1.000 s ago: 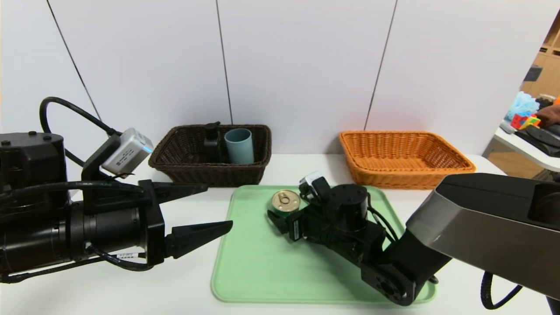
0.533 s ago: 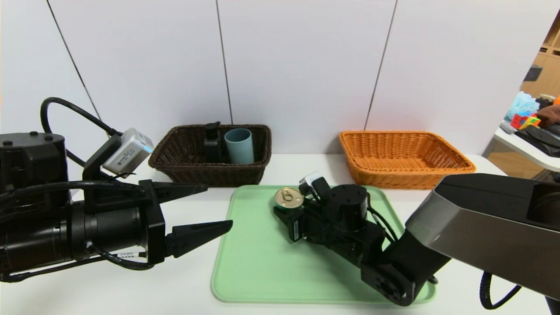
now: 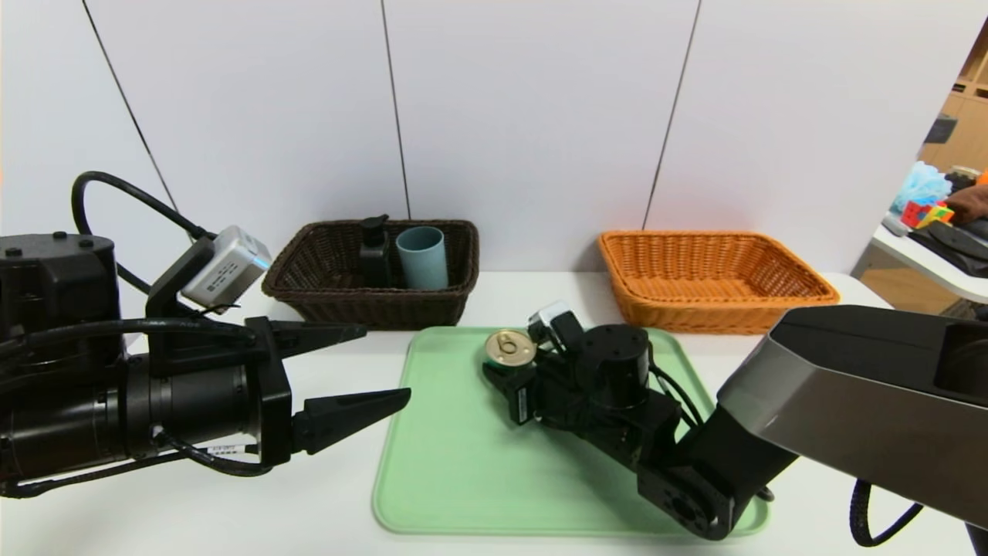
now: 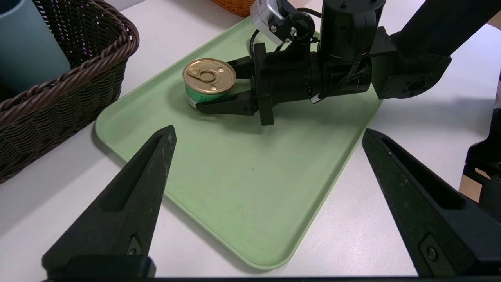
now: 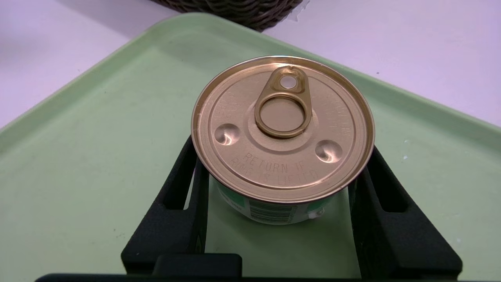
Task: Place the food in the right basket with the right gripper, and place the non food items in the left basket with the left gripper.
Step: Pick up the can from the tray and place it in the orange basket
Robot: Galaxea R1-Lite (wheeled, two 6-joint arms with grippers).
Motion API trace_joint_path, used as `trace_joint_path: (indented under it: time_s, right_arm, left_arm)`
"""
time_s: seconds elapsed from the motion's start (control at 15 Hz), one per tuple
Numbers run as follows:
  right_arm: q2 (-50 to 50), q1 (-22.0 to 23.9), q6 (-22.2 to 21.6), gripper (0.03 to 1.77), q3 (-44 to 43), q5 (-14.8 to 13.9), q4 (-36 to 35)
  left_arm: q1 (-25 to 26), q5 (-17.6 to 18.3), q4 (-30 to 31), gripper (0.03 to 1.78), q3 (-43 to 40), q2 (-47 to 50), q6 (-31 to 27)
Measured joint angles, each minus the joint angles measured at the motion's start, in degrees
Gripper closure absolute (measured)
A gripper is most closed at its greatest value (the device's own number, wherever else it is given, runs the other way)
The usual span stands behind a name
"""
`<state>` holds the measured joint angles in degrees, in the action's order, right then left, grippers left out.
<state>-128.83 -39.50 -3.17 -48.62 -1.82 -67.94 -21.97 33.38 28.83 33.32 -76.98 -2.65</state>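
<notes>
Two hands are in my view. My right hand [image 3: 505,369], the black two-fingered one on the grey-shelled arm, lies low over the pale green plastic tray [image 3: 463,471] and pinches the small round tin can [image 3: 508,349] with the gold pull-tab lid and green and white label. One finger [image 5: 184,196] presses each side of the can below the lid rim, as the right wrist view shows. The can sits upright on the tray, at the fingertips of that hand.

Beyond the right hand and off to its right stands the rectangular orange-tan wicker basket [image 3: 772,305] on the white desk [image 3: 540,289].

My left hand [image 3: 363,371], black with a small white-grey box and a looped cable, hangs above the desk just left of the tray, its two pointed fingers spread wide and holding nothing. Ahead of it sits the rectangular dark brown wicker basket [image 3: 370,309]. Inside that basket the black pump bottle [image 3: 374,251] and the plain blue-grey cylindrical cup [image 3: 422,256] stand upright, side by side.
</notes>
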Motion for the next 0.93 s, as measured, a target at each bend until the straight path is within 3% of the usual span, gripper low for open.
trace_joint_path:
  time_s: [0.47,0.93]
  right_arm:
    - [5.18,3.23,0.37,0.83,-0.74,-0.82,1.66]
    - [13.37,14.31,0.54,0.83,-6.79,-0.77,11.69]
  left_arm:
    - [0.06,0.02,0.0,0.12,0.91,0.09,0.06]
    - [0.01,0.02,0.0,0.12,1.29,0.06,0.11]
